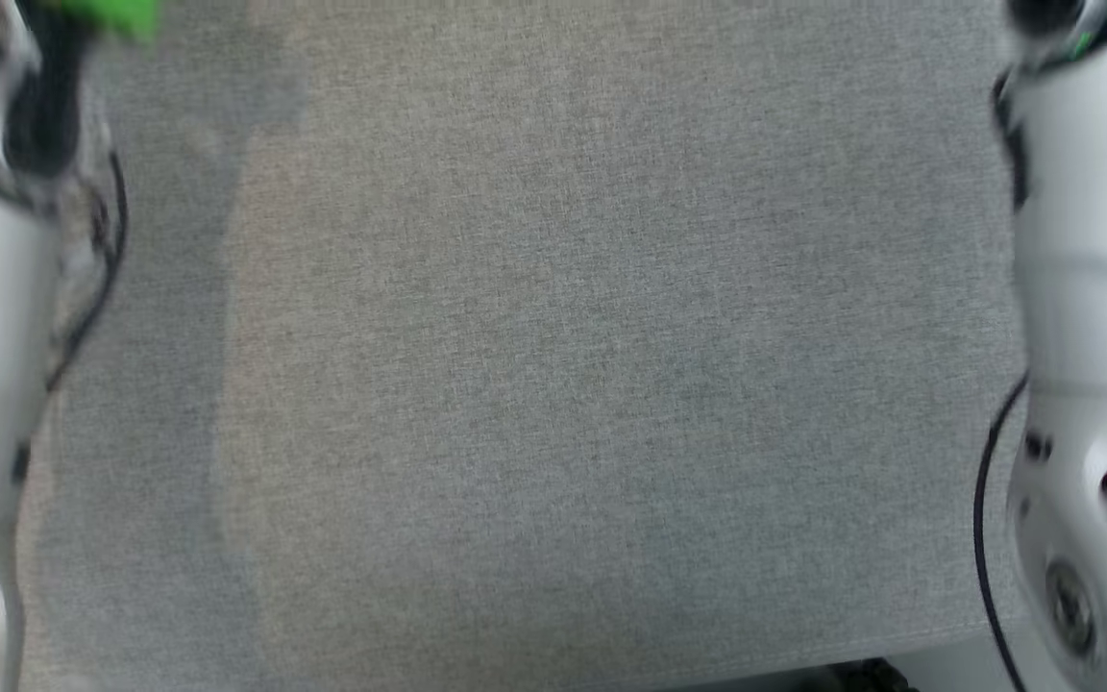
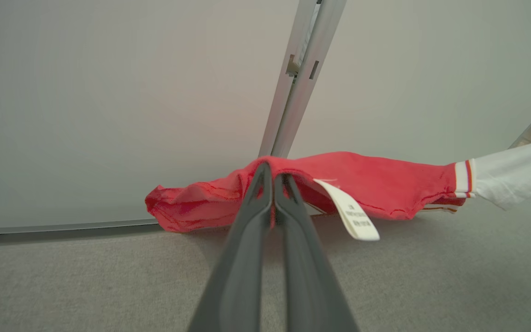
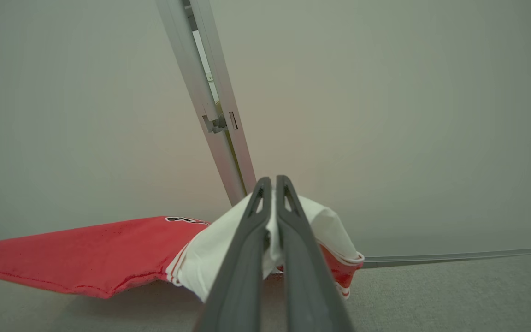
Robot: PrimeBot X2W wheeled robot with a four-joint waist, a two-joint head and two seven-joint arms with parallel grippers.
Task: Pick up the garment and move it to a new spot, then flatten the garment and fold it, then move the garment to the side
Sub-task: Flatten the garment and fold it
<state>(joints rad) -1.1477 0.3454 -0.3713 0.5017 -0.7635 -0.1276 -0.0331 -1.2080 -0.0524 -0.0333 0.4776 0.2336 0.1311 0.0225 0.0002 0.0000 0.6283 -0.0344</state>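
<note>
Dark fingers of the left gripper [image 2: 272, 174] are clenched on the red edge of the garment [image 2: 385, 182]; the right gripper [image 3: 273, 185] is clenched on its white section. Garment spans between both, sagging low over the grey woven surface [image 1: 553, 384] near its far edge, beside a plain pale wall [image 2: 109, 115] with an aluminium post [image 2: 300, 78]. White label [image 2: 351, 214]: print too small to read.

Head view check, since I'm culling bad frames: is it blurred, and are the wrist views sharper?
Head view: smeared only in part, grey surface sharp and pale arms soft. Left wrist view: garment and white tag crisp. Right wrist view: garment sharp, lighting flat.
</note>
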